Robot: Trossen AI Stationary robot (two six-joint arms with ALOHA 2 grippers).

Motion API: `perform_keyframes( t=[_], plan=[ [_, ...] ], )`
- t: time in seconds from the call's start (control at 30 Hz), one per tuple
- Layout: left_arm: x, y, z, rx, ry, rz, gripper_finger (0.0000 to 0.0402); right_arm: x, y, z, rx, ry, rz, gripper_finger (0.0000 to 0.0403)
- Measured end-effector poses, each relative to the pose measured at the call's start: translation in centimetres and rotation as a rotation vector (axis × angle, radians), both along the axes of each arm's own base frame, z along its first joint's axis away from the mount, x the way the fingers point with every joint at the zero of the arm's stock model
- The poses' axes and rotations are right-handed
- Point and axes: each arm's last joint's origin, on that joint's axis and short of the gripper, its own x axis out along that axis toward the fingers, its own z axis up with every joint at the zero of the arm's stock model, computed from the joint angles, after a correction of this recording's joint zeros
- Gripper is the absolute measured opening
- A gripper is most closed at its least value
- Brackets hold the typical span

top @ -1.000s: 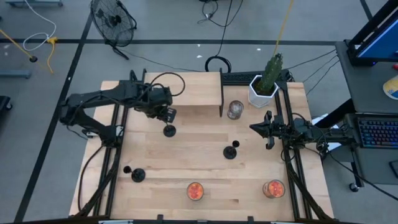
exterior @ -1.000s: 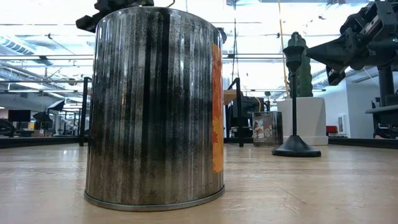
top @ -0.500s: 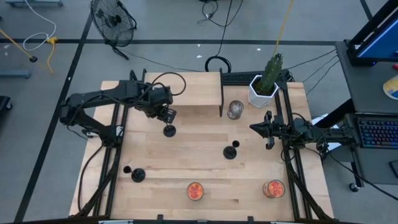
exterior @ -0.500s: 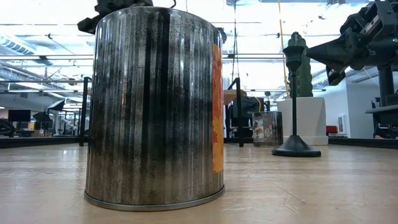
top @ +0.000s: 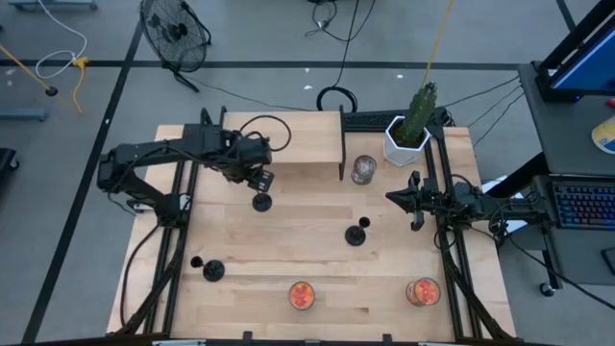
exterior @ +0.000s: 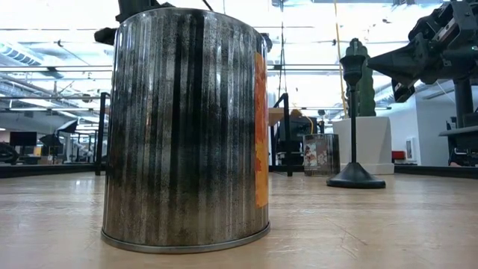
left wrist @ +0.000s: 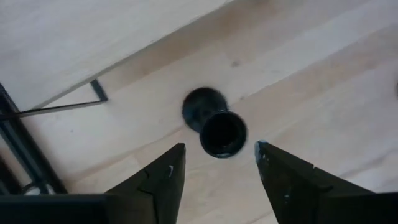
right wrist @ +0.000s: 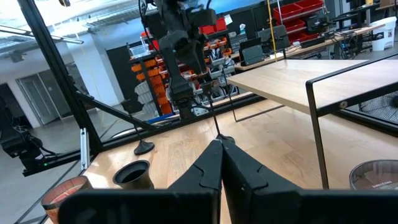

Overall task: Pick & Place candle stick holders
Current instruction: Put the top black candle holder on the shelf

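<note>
Three black candle stick holders stand upright on their disc bases: one [top: 260,202] at the far left, one [top: 357,234] mid-table, one [top: 211,270] near the left front. My left gripper [top: 257,181] hangs open over the first. In the left wrist view its fingers [left wrist: 168,171] stand on either side of the cup top [left wrist: 222,134], apart from it, with the base [left wrist: 200,104] on the wood below. My right gripper [top: 413,200] is shut and holds nothing, above the table's right side.
A raised wooden shelf [top: 288,144] on a black frame stands just beyond the left gripper. A silvery glass jar [top: 363,170] and a potted plant [top: 408,135] sit at the far right. Two orange-filled jars [top: 302,295] [top: 423,291] stand near the front edge.
My left arm has shifted a little and come down slightly above the far-left holder. The holder stands upright where it was.
</note>
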Motion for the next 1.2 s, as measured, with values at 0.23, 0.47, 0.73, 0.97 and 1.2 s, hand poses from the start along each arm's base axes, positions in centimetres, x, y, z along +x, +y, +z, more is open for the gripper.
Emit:
perform_keyframes(
  t=[0.23, 0.47, 0.73, 0.97, 1.2],
  plan=[
    [-0.2, 0.3, -0.6, 0.003, 0.077, 0.029, 0.0205, 0.0, 0.0, 0.0, 0.0, 0.0, 0.0, 0.0],
    [0.3, 0.4, -1.0, 0.005, 0.098, 0.026, 0.0205, 0.0, 0.0, 0.0, 0.0, 0.0, 0.0, 0.0],
    [0.8, 0.5, -1.8, 0.001, 0.139, 0.011, 0.0205, 0.0, 0.0, 0.0, 0.0, 0.0, 0.0, 0.0],
    [1.3, 0.6, -2.3, -0.002, 0.157, 0.003, 0.0205, 0.0, 0.0, 0.0, 0.0, 0.0, 0.0, 0.0],
    [1.7, 0.7, -3.1, -0.019, 0.21, -0.026, 0.0204, 0.0, 0.0, 0.0, 0.0, 0.0, 0.0, 0.0]
  ],
)
